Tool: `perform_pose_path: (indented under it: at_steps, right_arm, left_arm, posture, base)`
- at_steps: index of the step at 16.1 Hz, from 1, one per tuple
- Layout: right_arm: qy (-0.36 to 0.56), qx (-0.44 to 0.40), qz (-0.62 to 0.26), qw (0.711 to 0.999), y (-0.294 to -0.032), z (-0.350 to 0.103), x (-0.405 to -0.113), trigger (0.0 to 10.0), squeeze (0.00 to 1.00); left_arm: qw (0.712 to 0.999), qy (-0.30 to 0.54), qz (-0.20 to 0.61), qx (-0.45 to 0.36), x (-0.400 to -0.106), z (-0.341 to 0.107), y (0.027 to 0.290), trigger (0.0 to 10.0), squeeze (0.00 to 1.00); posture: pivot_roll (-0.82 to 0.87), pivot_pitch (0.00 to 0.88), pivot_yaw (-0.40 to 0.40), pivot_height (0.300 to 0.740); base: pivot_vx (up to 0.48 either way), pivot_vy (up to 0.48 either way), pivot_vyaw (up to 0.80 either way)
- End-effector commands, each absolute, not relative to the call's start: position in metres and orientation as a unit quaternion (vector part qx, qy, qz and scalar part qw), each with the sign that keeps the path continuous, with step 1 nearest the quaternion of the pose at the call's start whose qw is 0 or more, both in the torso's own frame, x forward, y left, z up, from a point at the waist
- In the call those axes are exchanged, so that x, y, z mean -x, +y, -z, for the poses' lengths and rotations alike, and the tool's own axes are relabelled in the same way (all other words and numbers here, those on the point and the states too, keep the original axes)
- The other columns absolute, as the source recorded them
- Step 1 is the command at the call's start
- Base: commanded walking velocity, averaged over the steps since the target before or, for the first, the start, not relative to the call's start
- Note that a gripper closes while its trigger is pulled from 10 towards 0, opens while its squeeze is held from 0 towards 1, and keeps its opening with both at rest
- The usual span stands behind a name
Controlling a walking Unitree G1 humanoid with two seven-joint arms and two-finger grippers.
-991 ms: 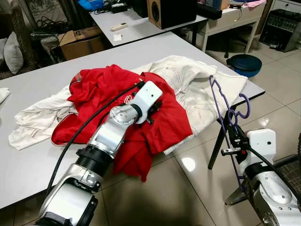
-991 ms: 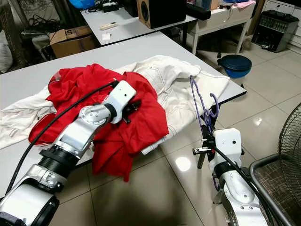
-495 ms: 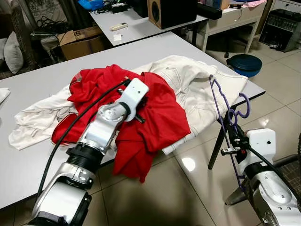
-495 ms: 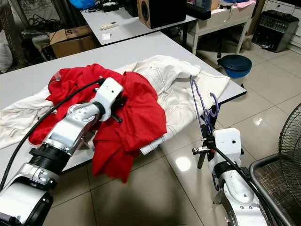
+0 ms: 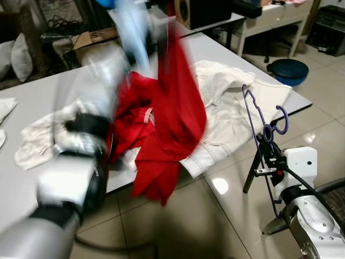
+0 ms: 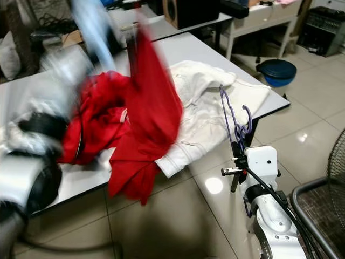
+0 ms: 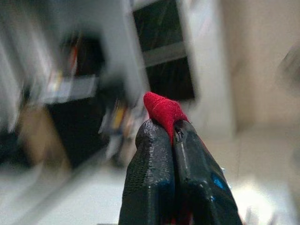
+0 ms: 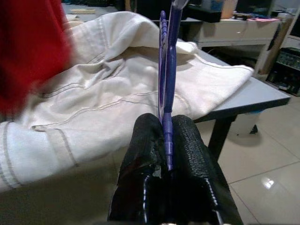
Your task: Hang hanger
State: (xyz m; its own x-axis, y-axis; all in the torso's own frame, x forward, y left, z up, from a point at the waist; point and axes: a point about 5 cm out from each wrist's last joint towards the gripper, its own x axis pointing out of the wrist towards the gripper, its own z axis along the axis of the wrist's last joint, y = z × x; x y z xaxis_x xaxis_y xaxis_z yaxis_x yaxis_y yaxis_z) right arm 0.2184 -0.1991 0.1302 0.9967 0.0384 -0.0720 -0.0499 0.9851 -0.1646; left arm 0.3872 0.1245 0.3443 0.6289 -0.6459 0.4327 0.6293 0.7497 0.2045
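My left gripper (image 7: 169,133) is pinched tight on a fold of the red garment (image 5: 172,108), and the arm is a blur high over the grey table (image 5: 32,108), with the cloth hanging in a long drape down past the near table edge. My right gripper (image 8: 165,140) is clamped on the purple hanger (image 5: 259,127), which stands upright to the right of the table, just off its near right corner, hook curling away at the top. The white garment (image 5: 226,102) lies spread on the table between the red cloth and the hanger.

What worries me: the lift looks fast, and the left pinch holds only a small nub of fabric, so a snatch could pull it free. The red tail appears to overlap the white garment's near edge, so it may drag that off the table. The hanger sits thin between the right fingers (image 8: 192,154) and could twist when cloth loads one side
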Motion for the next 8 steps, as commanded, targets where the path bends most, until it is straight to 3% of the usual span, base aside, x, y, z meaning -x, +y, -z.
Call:
perform_pose_path:
  at_steps: [1, 3, 5, 8]
  right_arm:
    - [0.026, 0.086, -0.016, 0.996, -0.200, -0.133, -0.220, 10.0, 0.00]
    - [0.024, 0.085, -0.021, 0.996, -0.197, -0.134, -0.223, 10.0, 0.00]
    - [0.025, 0.085, -0.029, 0.996, -0.195, -0.133, -0.224, 10.0, 0.00]
    - [0.029, 0.087, -0.036, 0.995, -0.193, -0.131, -0.224, 10.0, 0.00]
  left_arm:
    - [0.901, -0.258, 0.349, 0.005, -0.385, -0.347, 0.146, 0.0, 0.00]
    - [0.919, -0.175, 0.328, -0.132, -0.387, -0.309, 0.181, 0.0, 0.00]
    - [0.921, -0.088, 0.318, -0.206, -0.381, -0.268, 0.212, 0.0, 0.00]
    - [0.883, 0.057, 0.387, -0.260, -0.355, -0.216, 0.239, 0.0, 0.00]
  posture:
    - [-0.18, 0.000, 0.166, 0.740]
    - [-0.16, 0.000, 0.151, 0.740]
    - [-0.15, 0.000, 0.142, 0.740]
    - [-0.14, 0.000, 0.134, 0.740]
  base:
    - [0.000, 0.000, 0.00]
    - [0.000, 0.000, 0.00]
    - [0.000, 0.000, 0.00]
    - [0.000, 0.000, 0.00]
